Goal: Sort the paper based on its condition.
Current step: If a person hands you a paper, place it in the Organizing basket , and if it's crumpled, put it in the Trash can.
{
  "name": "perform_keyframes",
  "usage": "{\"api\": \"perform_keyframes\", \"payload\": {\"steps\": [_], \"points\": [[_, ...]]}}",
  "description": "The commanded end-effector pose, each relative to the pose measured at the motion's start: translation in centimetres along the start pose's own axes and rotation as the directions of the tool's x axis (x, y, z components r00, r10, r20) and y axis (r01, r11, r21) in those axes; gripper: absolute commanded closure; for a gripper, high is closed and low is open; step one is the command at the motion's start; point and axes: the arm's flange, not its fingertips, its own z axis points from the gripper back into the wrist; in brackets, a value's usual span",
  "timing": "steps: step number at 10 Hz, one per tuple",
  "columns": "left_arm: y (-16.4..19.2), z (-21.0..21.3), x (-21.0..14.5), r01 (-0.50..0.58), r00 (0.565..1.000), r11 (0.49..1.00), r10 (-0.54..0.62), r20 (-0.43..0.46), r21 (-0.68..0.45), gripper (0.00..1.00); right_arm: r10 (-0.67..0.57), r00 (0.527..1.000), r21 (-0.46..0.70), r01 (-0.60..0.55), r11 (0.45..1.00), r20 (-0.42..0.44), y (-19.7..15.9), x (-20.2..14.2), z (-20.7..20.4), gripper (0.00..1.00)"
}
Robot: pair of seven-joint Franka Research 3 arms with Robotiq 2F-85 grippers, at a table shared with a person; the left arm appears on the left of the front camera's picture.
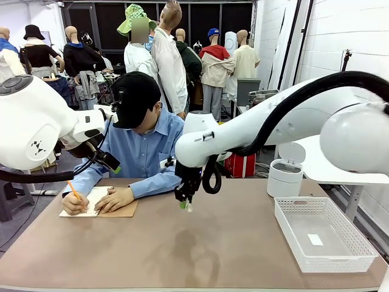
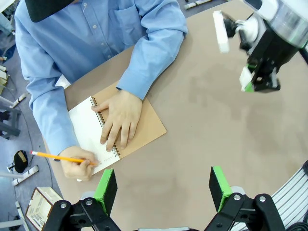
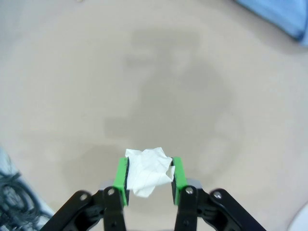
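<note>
A crumpled wad of white paper [image 3: 144, 175] sits squeezed between the green pads of my right gripper [image 3: 149, 169], which is shut on it. In the front view that gripper [image 1: 184, 204] hangs a little above the middle of the brown table [image 1: 200, 255], with the paper [image 1: 188, 207] showing at its tips. The left wrist view shows the same gripper [image 2: 254, 83] from above. My left gripper [image 2: 162, 190] is open and holds nothing, raised over the table's left side near the person.
At the far left a person writes with an orange pencil [image 1: 73, 190] in a spiral notebook [image 1: 97, 204], one hand flat on it. A white basket [image 1: 322, 234] holding a small white tag [image 1: 315, 239] stands at the right, a white lidded bin [image 1: 285, 176] behind it.
</note>
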Motion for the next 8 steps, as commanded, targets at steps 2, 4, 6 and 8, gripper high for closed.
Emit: {"api": "perform_keyframes", "payload": {"steps": [2, 4, 6, 8], "points": [[0.0, 0.0, -0.1, 0.000, 1.000, 1.000, 0.000, -0.006, -0.001, 0.00, -0.173, 0.985, -0.088, 0.174, 0.981, 0.028, -3.0, -5.5, 5.2, 0.58], [0.0, 0.0, -0.1, 0.000, 1.000, 1.000, 0.000, -0.006, -0.001, 0.00, -0.277, 0.960, -0.137, 0.281, 0.950, 0.053, -5.6, -8.1, 8.9, 0.58], [0.0, 0.0, -0.1, 0.000, 1.000, 1.000, 0.000, -0.006, -0.001, 0.00, -0.367, 0.926, -0.165, 0.378, 0.911, 0.090, -7.8, -10.1, 11.5, 0.58], [0.0, 0.0, -0.1, 0.000, 1.000, 1.000, 0.000, -0.006, -0.001, 0.00, -0.411, 0.907, -0.168, 0.421, 0.891, 0.093, -8.7, -11.2, 12.8, 0.58]]}}
